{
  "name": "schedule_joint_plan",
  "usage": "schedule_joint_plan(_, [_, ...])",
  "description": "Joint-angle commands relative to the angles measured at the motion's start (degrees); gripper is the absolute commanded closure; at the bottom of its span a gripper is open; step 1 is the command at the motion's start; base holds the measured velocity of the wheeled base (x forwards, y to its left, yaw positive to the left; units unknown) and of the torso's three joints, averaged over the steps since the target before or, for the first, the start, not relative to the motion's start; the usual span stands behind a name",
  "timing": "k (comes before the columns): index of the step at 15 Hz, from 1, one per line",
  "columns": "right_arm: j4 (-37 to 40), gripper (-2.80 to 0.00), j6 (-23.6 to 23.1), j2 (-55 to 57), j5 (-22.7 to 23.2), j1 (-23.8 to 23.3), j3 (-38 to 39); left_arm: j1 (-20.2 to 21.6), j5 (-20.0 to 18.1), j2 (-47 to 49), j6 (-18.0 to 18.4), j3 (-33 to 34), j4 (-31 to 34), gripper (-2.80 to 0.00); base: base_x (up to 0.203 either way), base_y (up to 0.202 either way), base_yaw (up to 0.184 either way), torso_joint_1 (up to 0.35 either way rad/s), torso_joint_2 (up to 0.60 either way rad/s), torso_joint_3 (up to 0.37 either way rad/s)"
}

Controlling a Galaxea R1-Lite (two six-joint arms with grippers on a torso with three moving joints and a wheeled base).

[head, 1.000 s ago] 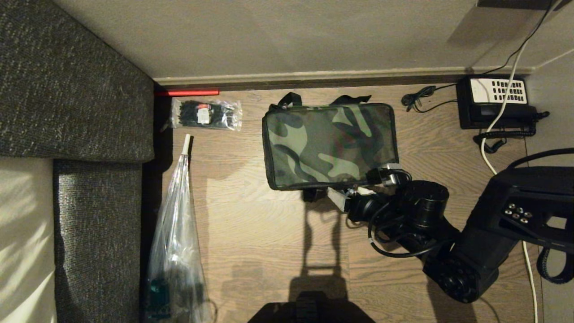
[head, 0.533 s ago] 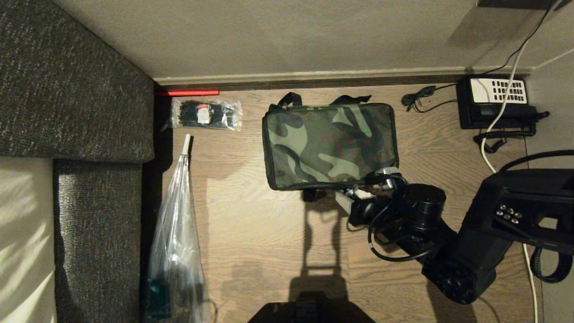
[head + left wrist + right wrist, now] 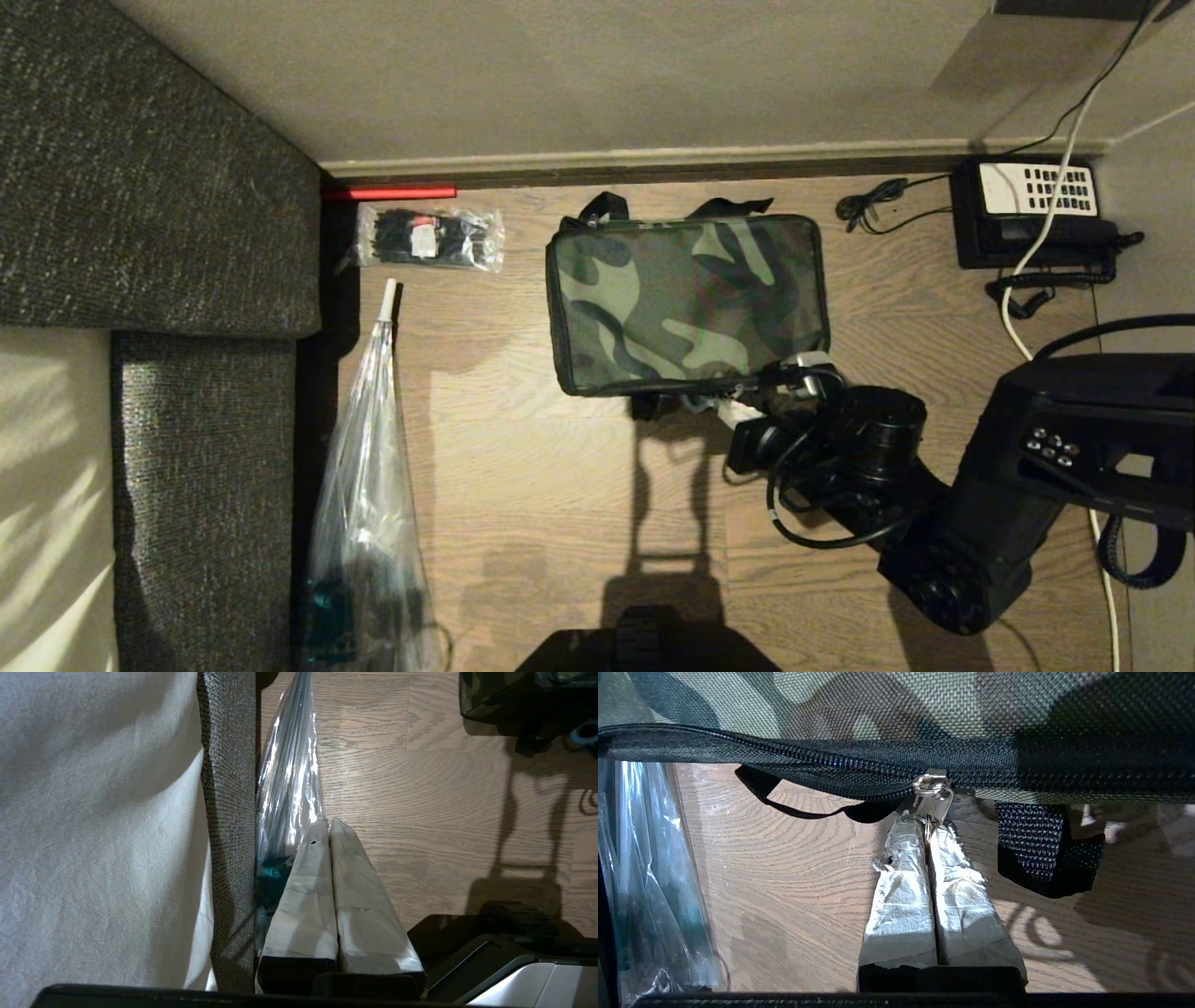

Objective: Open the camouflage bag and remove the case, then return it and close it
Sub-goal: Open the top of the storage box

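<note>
- The camouflage bag [image 3: 686, 301] lies partly unzipped on the wooden floor [image 3: 560, 504] near the far wall.
- The right tool [image 3: 928, 828] pinches the zipper pull [image 3: 934, 802] at the bag's near edge.
- The left tool [image 3: 328, 828], fingers together, holds nothing.

The camouflage bag [image 3: 686, 301] wore green, tan and dark blotches, edged by a black zipper [image 3: 822, 765] with a silvery metal pull [image 3: 932, 794] and black woven straps [image 3: 1038, 849]. My right end effector [image 3: 928, 828] had whitish taped fingers [image 3: 903, 891], as did my left end effector [image 3: 329, 826]. The floor [image 3: 579, 485] was brown woodgrain, the sofa [image 3: 149, 187] speckled dark grey, the telephone [image 3: 1032, 215] black with a white keypad.
</note>
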State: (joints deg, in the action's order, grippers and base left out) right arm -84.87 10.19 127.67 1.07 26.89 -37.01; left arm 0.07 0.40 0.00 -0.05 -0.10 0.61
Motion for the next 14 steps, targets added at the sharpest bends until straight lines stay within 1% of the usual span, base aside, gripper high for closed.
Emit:
schedule_joint_plan(1, [-0.5,0.0,0.1,-0.9,0.2,-0.5,1.3,0.0,0.0,-0.1,0.0,0.0,0.0,0.0,0.0,0.0,0.0,0.0,0.0,0.0])
schedule_joint_plan(5, [0.7,0.0,0.3,-4.6,1.5,-3.2,4.4,0.0,0.0,-0.1,0.0,0.0,0.0,0.0,0.0,0.0,0.0,0.0,0.0,0.0])
schedule_joint_plan(7, [2.7,0.0,0.2,-6.3,2.8,-4.6,5.5,0.0,0.0,-0.1,0.0,0.0,0.0,0.0,0.0,0.0,0.0,0.0,0.0,0.0])
schedule_joint_plan(11, [3.2,0.0,0.6,-8.7,3.5,-6.2,7.7,0.0,0.0,-0.1,0.0,0.0,0.0,0.0,0.0,0.0,0.0,0.0,0.0,0.0])
schedule_joint_plan(14, [4.3,0.0,0.7,-10.1,5.2,-8.0,8.9,0.0,0.0,-0.1,0.0,0.0,0.0,0.0,0.0,0.0,0.0,0.0,0.0,0.0])
